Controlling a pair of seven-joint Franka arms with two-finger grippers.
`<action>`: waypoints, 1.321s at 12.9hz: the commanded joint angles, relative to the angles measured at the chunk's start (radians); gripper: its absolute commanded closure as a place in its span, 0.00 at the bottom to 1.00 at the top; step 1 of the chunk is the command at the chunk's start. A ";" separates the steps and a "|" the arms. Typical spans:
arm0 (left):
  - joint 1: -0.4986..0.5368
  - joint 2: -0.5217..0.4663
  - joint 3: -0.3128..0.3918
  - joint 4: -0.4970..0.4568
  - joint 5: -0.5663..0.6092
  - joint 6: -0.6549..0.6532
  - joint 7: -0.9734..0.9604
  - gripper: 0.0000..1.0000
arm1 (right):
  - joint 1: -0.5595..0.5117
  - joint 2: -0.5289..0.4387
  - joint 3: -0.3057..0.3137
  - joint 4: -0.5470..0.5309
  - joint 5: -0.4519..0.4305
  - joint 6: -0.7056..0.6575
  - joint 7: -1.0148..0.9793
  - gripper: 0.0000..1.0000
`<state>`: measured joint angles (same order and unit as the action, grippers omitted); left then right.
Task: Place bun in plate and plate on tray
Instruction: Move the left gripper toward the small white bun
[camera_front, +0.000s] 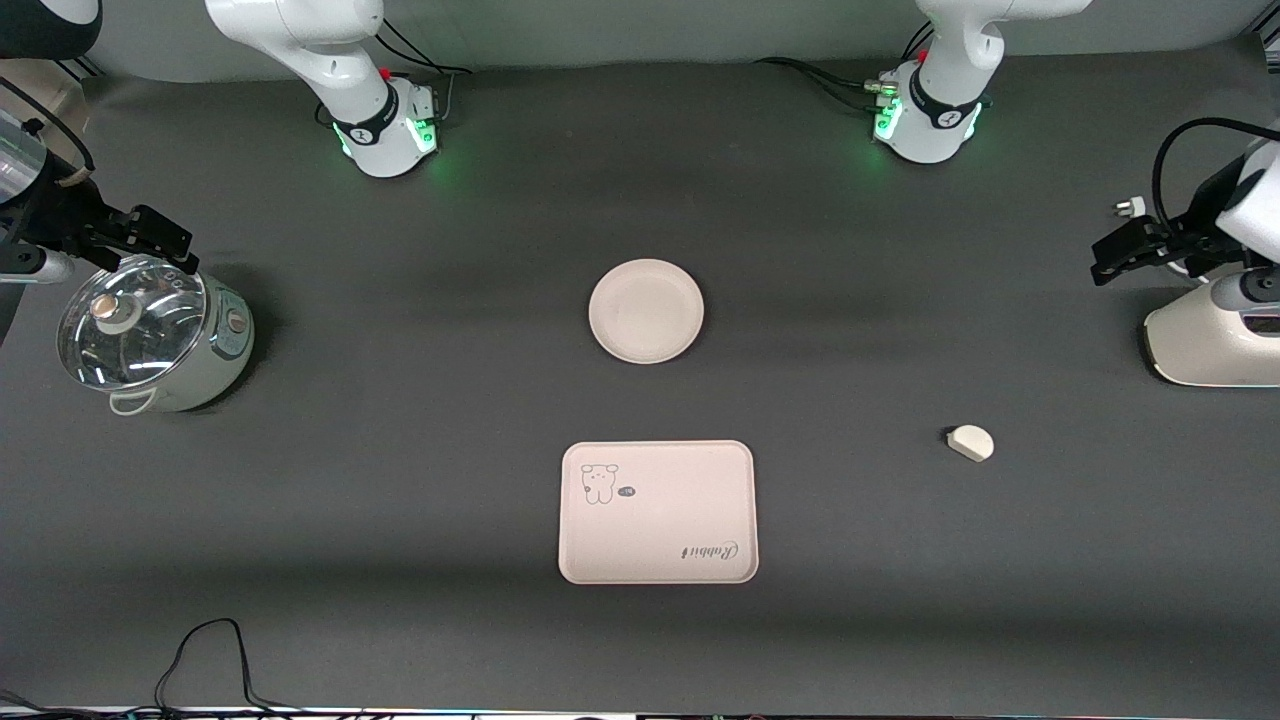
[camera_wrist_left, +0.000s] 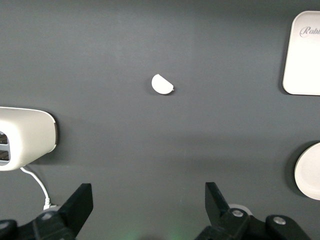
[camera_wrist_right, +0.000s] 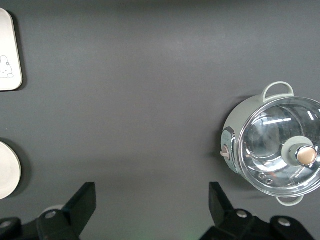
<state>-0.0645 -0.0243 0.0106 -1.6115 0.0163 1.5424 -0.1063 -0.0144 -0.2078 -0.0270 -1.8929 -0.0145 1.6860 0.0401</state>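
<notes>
Both arms wait, parked high at the ends of the dark grey worktop (camera_front: 400, 400).

Left gripper (camera_front: 1135, 250) hangs over the left arm's end of the worktop, black fingers (camera_wrist_left: 80, 202) spread wide, nothing between them. Below it, off to one side, is a glossy white appliance (camera_front: 1215, 340) with a white cord (can't tell what the appliance is).

Right gripper (camera_front: 150, 240) hangs over the right arm's end, fingers (camera_wrist_right: 82, 205) also wide apart and empty. Below it, off to one side, sits a pale green electric pot with a glass lid (camera_front: 150, 335) and a round knob on top.

Task items, all apart from each other and from both sets of fingers:
- Small white half-round bun (camera_front: 970, 442) lies bare on the worktop, toward the left arm's end, closer to the left fingers than to the right ones. In the left wrist view it shows ahead of the open fingers, not between them.
- Round plain cream-beige plate (camera_front: 646, 311) sits mid-worktop, roughly midway between the two grippers, empty.
- Rectangular cream-beige tray with rounded corners (camera_front: 657, 512) (rabbit drawing, "Rabbit" script) lies nearer the front camera than the plate, with a gap between them.

A black cable (camera_front: 210, 660) loops at the worktop edge nearest the front camera.
</notes>
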 joint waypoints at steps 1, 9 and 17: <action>-0.006 0.004 -0.004 0.031 0.002 -0.037 0.017 0.00 | -0.001 0.005 -0.001 0.012 -0.019 -0.058 0.010 0.00; 0.005 0.015 -0.003 0.027 0.004 -0.067 -0.006 0.00 | 0.034 0.022 0.012 0.020 -0.005 -0.068 -0.014 0.00; 0.002 0.082 -0.006 0.036 -0.013 -0.042 0.047 0.00 | 0.050 0.080 0.010 0.049 -0.004 -0.055 -0.012 0.00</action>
<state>-0.0643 0.0268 0.0038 -1.6006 0.0153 1.5004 -0.0839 0.0297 -0.1709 -0.0133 -1.8863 -0.0153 1.6329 0.0360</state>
